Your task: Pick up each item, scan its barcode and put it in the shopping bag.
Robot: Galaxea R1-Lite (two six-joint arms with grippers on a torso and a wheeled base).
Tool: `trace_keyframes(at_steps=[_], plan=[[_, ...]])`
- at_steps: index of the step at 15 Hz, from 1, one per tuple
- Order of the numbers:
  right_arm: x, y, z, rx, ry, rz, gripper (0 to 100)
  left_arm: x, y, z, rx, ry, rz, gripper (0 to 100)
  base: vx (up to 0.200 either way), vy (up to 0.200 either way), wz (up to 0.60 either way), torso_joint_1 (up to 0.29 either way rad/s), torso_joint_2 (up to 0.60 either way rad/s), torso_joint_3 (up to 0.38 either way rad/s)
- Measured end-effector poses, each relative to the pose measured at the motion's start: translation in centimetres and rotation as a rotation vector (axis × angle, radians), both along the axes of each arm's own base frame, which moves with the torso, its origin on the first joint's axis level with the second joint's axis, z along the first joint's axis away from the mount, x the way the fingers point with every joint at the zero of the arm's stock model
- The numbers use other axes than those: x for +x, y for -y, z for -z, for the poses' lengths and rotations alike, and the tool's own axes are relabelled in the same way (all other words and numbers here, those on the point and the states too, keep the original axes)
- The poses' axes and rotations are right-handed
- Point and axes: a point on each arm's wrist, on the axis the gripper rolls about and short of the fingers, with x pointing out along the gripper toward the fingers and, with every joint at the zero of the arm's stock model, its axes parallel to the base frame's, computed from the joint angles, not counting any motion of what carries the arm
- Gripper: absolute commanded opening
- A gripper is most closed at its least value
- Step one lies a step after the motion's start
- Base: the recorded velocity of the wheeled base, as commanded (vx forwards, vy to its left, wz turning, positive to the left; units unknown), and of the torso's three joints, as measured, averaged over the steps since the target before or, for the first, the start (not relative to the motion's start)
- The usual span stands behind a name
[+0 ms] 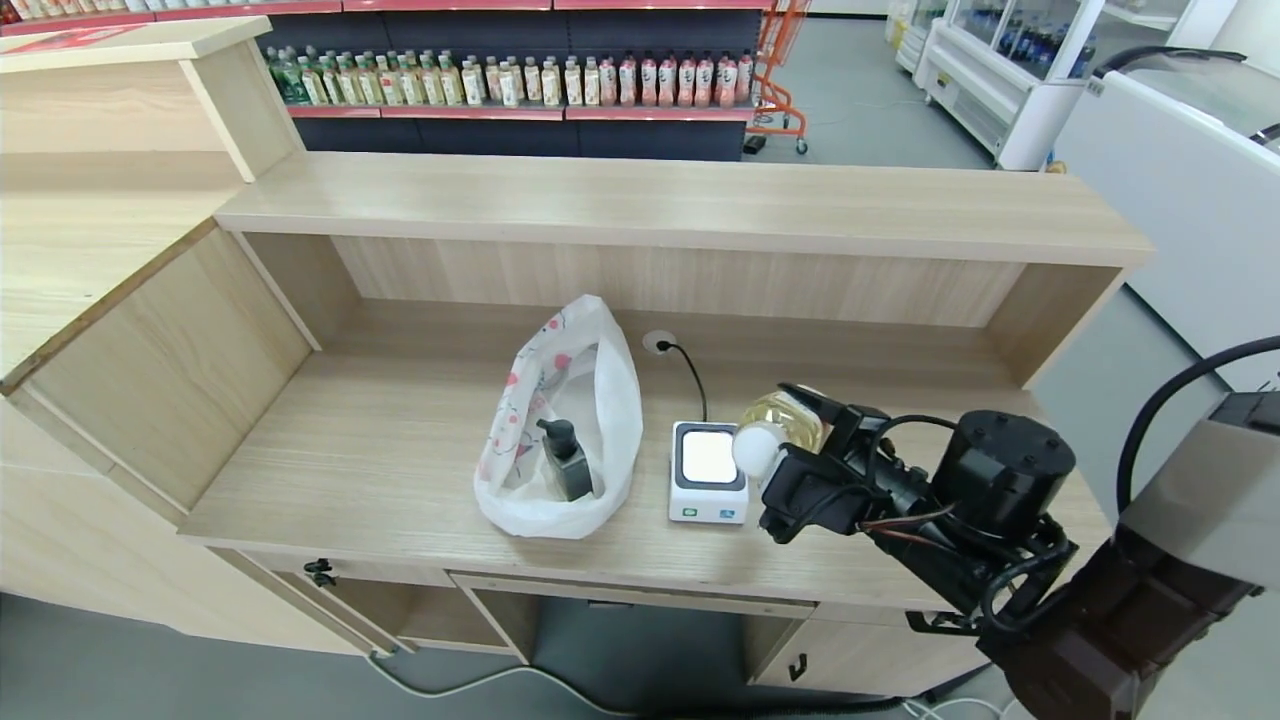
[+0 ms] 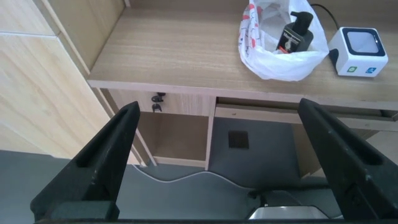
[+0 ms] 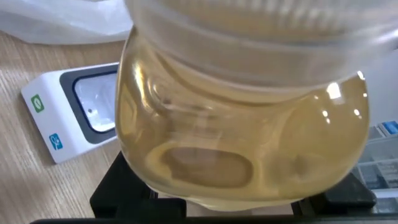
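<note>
The clear bottle of yellowish liquid (image 1: 792, 418) is held on its side, its white cap (image 1: 754, 450) turned toward the barcode scanner (image 1: 708, 470). It is carried just beside the scanner, on the robot's right, and appears to be clear of the wooden counter (image 1: 380, 450). It is clamped across its body between the fingers of the right gripper (image 1: 805, 450), one finger lying over the top and the other underneath.

The step in hand is judged to be scanning. For that to go well, the bottle should be brought over the scanner's lit window and rolled until the label faces it; where the barcode sits cannot be told. The grip should be kept firm, since the smooth rounded body may slip.

The white shopping bag (image 1: 615, 400) stands open on the scanner's other side, a dark pump bottle (image 1: 567, 462) already inside.

The left gripper (image 2: 219, 124) is spread wide and holds nothing, higher than the counter's front edge.
</note>
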Motion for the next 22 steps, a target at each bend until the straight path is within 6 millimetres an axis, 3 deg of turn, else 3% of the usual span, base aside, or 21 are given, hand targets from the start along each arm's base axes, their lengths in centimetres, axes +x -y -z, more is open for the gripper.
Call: trace_keyframes(at_steps=[7,22], plan=[[1.5,-1.7,1.7,-0.005,-0.018,-0.055,0,0.0,0.0,0.0,0.000,0.000,0.000,100,0.000,0.000,0.00,0.000,0.00,0.000],[4.1,-4.0,3.5,0.003,0.005,-0.077,0,0.0,0.0,0.0,0.000,0.000,0.000,100,0.000,0.000,0.00,0.000,0.00,0.000]])
